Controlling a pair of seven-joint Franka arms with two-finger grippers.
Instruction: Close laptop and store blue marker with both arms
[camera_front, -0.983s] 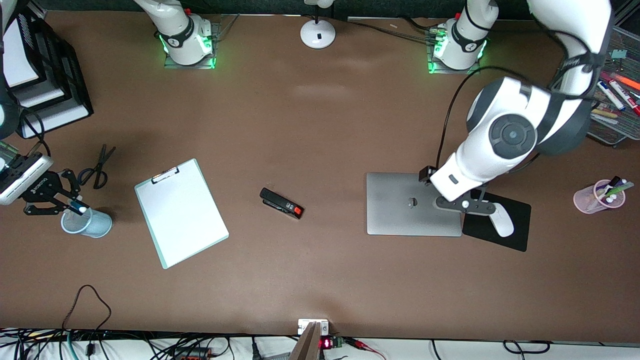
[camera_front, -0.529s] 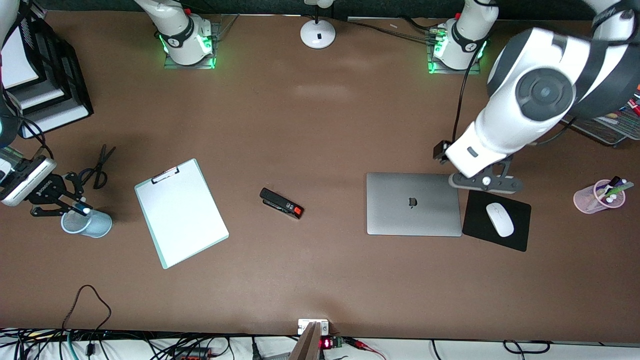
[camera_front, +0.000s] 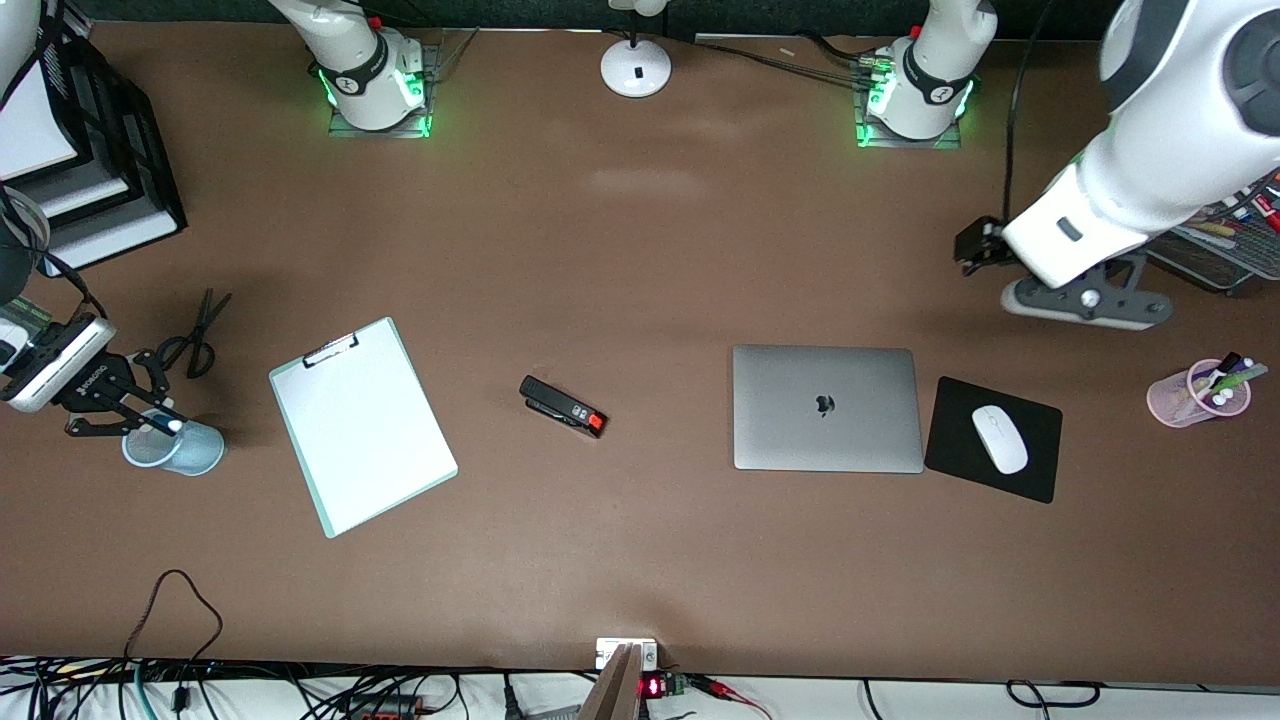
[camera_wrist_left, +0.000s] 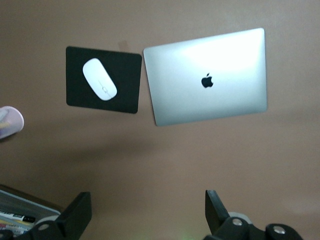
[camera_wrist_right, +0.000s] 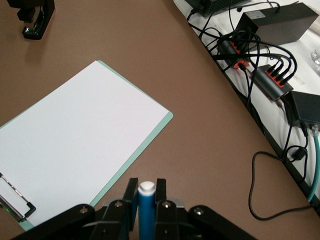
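The risk I see is at the pale blue mesh cup (camera_front: 175, 447): the right gripper (camera_front: 140, 412), clamped on the slim bright-blue marker (camera_wrist_right: 145, 212), hangs over the cup's rim rather than its middle, so letting go now could bounce the marker off the edge or tip the cup. The slim silver-grey laptop (camera_front: 827, 408) lies shut, well apart from the cup. The left gripper (camera_front: 1085, 303) hangs spread and empty above the table near the laptop.

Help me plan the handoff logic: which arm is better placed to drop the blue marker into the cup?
Right. The right gripper is shut on the blue marker directly over the pale blue cup. The left gripper hangs open, away from the closed laptop.
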